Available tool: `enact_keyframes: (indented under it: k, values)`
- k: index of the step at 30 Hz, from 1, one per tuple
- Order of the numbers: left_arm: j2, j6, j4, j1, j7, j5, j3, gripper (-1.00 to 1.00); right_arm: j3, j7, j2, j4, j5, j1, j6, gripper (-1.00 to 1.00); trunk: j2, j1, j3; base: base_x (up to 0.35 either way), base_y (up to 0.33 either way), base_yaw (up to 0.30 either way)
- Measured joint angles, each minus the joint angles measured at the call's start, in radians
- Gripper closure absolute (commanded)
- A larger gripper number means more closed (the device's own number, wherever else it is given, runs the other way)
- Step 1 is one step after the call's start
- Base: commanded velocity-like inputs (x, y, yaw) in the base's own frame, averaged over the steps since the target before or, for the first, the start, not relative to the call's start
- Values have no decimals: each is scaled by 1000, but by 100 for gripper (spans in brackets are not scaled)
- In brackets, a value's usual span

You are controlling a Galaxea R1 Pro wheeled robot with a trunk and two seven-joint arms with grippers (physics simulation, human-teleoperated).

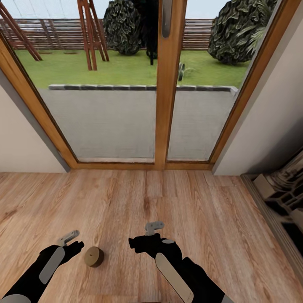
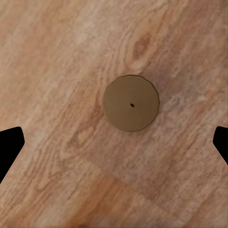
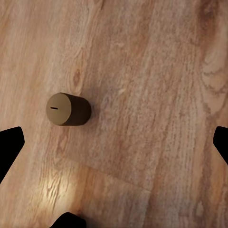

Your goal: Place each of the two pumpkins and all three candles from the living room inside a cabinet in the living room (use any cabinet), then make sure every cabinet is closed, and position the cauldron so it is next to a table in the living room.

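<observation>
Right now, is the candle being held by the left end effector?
No, the candle stands alone on the wood floor, with the left end effector open above it, fingertips well apart from it.

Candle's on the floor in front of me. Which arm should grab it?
Left. The left claw hangs close beside the candle, and its wrist view looks straight down on the candle top between open fingers. The right claw sits farther off.

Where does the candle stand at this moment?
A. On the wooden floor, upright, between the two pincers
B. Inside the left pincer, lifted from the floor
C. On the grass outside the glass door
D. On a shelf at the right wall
A: the candle stands upright on the wooden floor, between the left pincer and the right pincer, and neither touches it.
</observation>
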Motion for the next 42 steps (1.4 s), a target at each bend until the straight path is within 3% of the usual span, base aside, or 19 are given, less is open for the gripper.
enact_keyframes:
  k: [10, 31, 34, 38, 42]
  values:
    - [0, 0, -4, 0, -6, 1, 0, -100, 0, 0, 0, -9, 0, 0, 0, -100, 0, 0, 0, 0, 0, 0]
    - [2, 0, -1, 0, 6, -3, 0, -100, 0, -1, -1, -13, -1, 0, 1, -100, -147, 80, -64, 0, 0, -11]
    - [3, 0, 1, 0, 7, -3, 0, -100, -30, -1, -2, -11, -1, 0, 2, -100, -168, 92, -71, 0, 0, -167]
    - [2, 0, 2, 0, 8, -3, 0, -100, -113, -1, -11, -12, -1, 0, 29, -100, -175, 96, -70, 0, 0, -176]
    - [1, 0, 1, 0, 5, -2, 0, -100, -130, -1, -13, -11, 0, 0, 53, -100, -175, 96, -69, 0, 0, -38]
